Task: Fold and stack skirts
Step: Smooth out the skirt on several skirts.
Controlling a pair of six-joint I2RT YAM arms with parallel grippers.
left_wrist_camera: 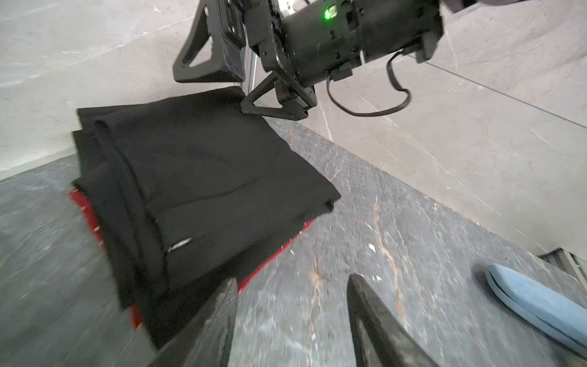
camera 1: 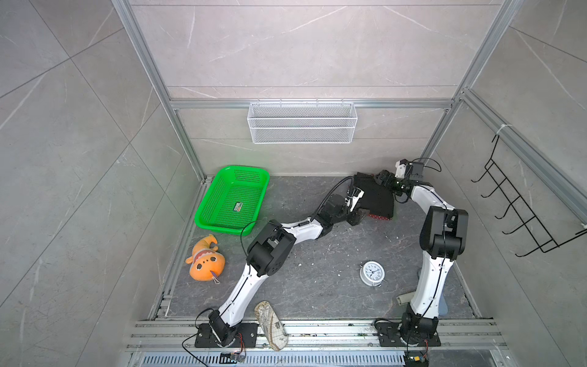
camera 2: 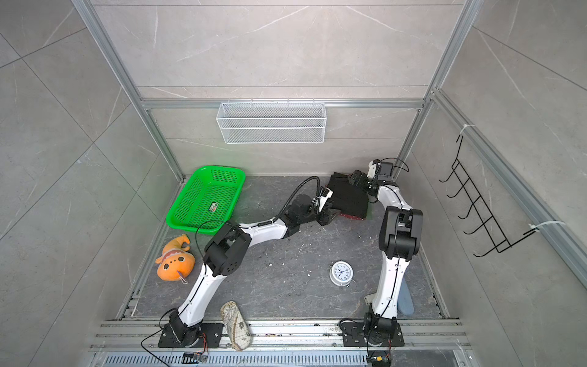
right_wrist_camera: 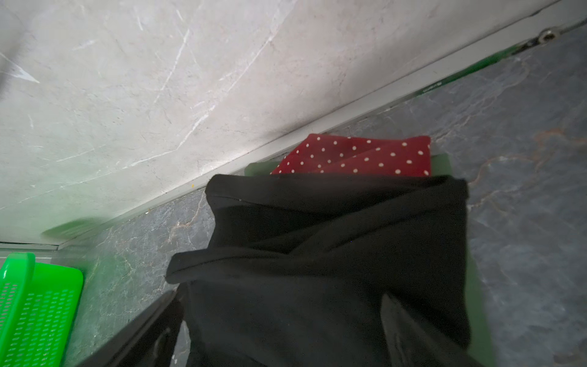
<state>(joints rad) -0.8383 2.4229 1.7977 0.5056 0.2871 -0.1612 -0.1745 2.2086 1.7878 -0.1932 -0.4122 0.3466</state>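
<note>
Left wrist view is taken up by a folded plain black cloth skirt (left_wrist_camera: 206,165), laid on a red cloth skirt with small white polka dots (left_wrist_camera: 87,209) whose edges show along two sides of it. A strip of plain dark green cloth skirt (right_wrist_camera: 443,163) is seen beneath both in the right wrist view, so all three are judged to be stacked. The pile lies at the far right of the dark grey marbled tabletop (camera 1: 317,270), close to the back wall and well apart from the bright green perforated plastic basket (camera 1: 232,200). The left end effector (left_wrist_camera: 292,286) is seen with its fingers apart and only bare tabletop between them, just beside the near corner of the pile; nothing is held. The right end effector (left_wrist_camera: 209,89) is spread wide at the far edge of the black skirt, both fingers raised above the table with the cloth seen between them, so no grip is made. The step in hand is judged to be the letting-go of the top skirt, with the task nearly finished. The next move is thought to call for both arms to be lifted clear without cloth being snagged. The bunched folds seen in the right wrist view may first need to be pressed flat.
</note>
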